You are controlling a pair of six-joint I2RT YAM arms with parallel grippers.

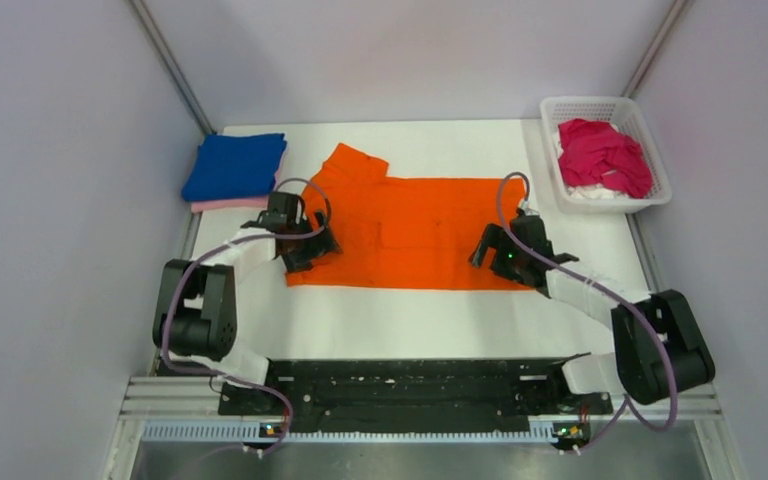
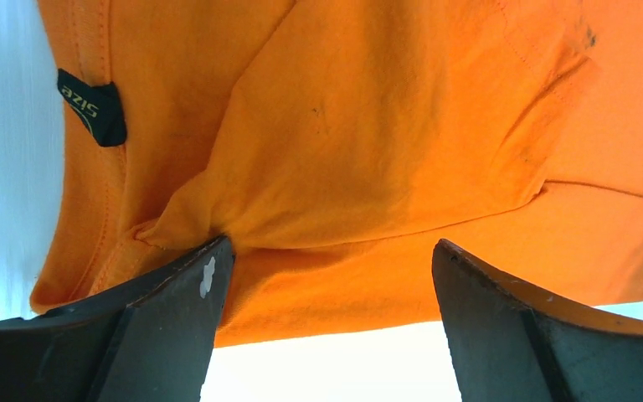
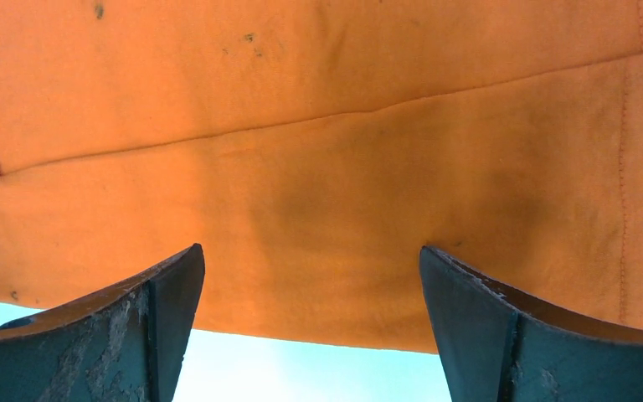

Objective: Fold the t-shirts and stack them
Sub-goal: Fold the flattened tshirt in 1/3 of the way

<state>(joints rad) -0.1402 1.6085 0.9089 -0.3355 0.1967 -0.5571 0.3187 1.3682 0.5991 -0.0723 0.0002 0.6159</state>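
Orange t-shirt [image 1: 410,225]: lies flat across the middle of the white table [image 1: 410,320], with one sleeve sticking out at its 11 o'clock corner and a few small dark specks on the cloth.
Left gripper [image 2: 331,244]: at the shirt's 9 o'clock edge, fingers spread wide. A raised fold of orange cloth touches the left finger, but nothing is pinched.
Neck label [image 2: 92,105]: a small black tab on the collar, at 10 o'clock in the left wrist view.
Right gripper [image 3: 311,250]: at the shirt's 4 o'clock corner, fingers spread wide over the near hem, holding nothing.
Blue t-shirt [image 1: 235,165]: folded, at 10 o'clock on the table, resting on a folded pink t-shirt [image 1: 228,204].
Magenta t-shirt [image 1: 605,155]: crumpled in the white lattice basket [image 1: 600,105] at 2 o'clock.
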